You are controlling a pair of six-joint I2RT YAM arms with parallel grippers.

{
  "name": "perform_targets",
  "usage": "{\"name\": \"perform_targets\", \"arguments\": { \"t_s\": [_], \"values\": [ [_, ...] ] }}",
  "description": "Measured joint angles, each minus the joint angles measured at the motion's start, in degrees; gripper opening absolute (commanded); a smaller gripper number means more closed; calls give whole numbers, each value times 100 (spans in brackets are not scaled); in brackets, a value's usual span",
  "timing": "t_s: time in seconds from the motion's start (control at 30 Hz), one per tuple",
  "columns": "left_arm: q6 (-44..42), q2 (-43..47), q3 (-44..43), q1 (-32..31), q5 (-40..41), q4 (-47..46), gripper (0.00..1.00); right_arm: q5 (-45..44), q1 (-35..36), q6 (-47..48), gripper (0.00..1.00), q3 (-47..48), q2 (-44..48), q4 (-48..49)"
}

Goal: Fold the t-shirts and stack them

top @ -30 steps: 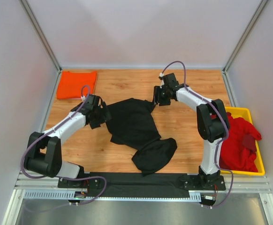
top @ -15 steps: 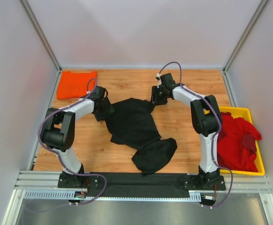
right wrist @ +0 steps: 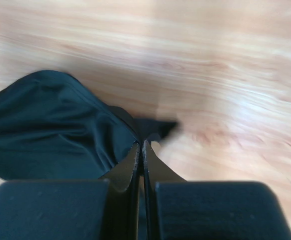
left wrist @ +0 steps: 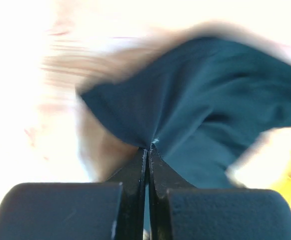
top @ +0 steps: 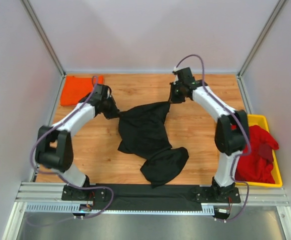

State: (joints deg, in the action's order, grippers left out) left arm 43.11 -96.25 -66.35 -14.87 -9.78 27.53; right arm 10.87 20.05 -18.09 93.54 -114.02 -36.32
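Left gripper (top: 114,113) and right gripper (top: 171,100) each pinch shut on a far corner of the black t-shirt (top: 145,132), crumpled in the middle of the tabletop (top: 200,135); I judge this serves to stretch its far edge flat. At the right edge the red t-shirts (top: 255,150) wait in the yellow tray (top: 259,119); the orange t-shirt (top: 78,90) lies folded in the far left corner.

Lab cell: white panels (top: 150,35), aluminium frame (top: 43,37)

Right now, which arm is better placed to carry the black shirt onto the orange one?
Probably left: the left pincer, shut on the black shirt, sits near the orange shirt; the right pincer, also pinching it, is farther off.
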Motion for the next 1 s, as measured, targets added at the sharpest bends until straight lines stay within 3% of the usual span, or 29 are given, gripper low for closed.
{"name": "perform_targets", "arguments": {
  "t_s": [0.17,0.3,0.47,0.83,1.0],
  "values": [
    [-216,2332,-444,-9,-586,48,0,-439,0,-11,0,-90,2658,-452],
    [-415,3556,-1047,-15,-767,52,0,-612,0,-162,0,-52,4752,-557],
    [-450,4607,-1099,-17,-1257,190,0,-514,2,-428,0,-81,6048,-815],
    [-201,4937,-1554,-24,-2249,557,0,15,2,-870,0,31,6979,-1250],
    [-229,4656,-1982,-33,-2218,514,0,-494,7,-756,0,315,6677,-1279]
  ]
}}
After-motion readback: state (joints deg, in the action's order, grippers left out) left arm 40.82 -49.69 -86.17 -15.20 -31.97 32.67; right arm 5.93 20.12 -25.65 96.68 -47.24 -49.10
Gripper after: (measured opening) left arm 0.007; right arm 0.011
